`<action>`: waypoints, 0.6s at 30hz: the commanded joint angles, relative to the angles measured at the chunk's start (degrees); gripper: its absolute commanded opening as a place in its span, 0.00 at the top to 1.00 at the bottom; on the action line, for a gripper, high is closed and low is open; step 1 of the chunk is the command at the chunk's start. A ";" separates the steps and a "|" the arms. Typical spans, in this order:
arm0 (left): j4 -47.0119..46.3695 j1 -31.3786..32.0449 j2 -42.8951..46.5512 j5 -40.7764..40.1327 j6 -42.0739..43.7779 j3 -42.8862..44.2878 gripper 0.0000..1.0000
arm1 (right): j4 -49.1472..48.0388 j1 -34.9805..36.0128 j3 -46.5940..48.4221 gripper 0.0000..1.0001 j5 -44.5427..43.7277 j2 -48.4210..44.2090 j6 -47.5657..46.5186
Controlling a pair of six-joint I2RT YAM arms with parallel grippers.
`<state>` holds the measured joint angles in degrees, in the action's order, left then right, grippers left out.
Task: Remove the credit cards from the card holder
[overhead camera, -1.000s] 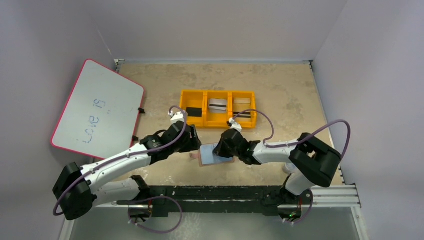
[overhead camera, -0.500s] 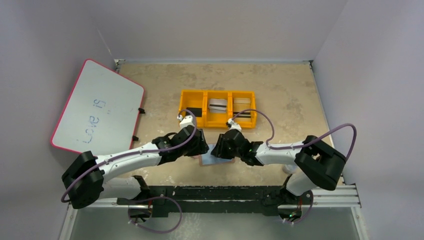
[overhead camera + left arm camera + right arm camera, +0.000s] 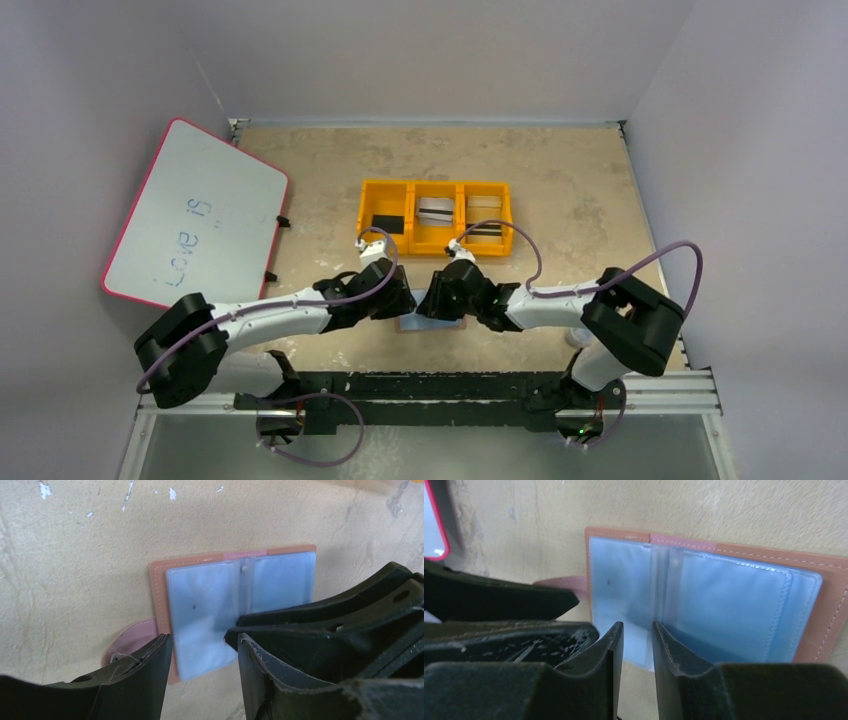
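Closing in from the left over the last second, the left hand now hangs with its jaws spread over the near left part of the small tan-brown leather folding card holder. The holder lies opened flat on the mottled beige tabletop between the two arms, with its rounded snap tab sticking out at the left. The right hand, pressed together a second ago, has parted narrowly and stands at the near edge by the fold, with nothing seen pinched in it. This looks like a fresh approach, with one hand to steady the leather and the other to catch a card edge. The thin pale blue-grey plastic credit cards show only as panels under the clear sleeves, and none pokes out. Farther back, the orange plastic three-compartment tray holds a flat black piece on the left, a pale-and-dark one in the middle and a beige one with a black strip on the right, all too small to name.
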<state>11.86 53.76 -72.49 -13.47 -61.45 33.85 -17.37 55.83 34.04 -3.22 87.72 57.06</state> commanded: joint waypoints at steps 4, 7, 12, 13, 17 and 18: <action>-7.23 0.36 -1.43 2.42 -1.50 -1.52 0.51 | -10.79 -1.26 -5.35 0.73 5.61 -0.73 5.86; -8.27 0.33 -2.08 3.38 -1.78 -1.72 0.51 | -16.84 -2.82 -7.94 0.75 8.97 -0.05 8.06; -10.41 0.35 -2.02 4.61 -2.18 -2.33 0.53 | -23.27 -3.50 -9.93 0.78 10.22 1.31 10.95; -10.91 0.37 -1.70 4.98 -2.16 -2.48 0.53 | -23.24 -3.47 -9.77 0.79 10.10 1.27 10.97; -10.43 0.36 -0.42 4.38 -2.12 -2.41 0.54 | -22.61 -3.56 -9.77 0.79 9.50 0.56 10.90; -9.61 0.36 0.01 3.67 -2.06 -2.19 0.54 | -21.24 -3.55 -9.67 0.80 8.98 -0.19 10.59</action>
<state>3.86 53.78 -74.65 -9.13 -62.63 31.64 -36.93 52.42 24.27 5.67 88.99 66.96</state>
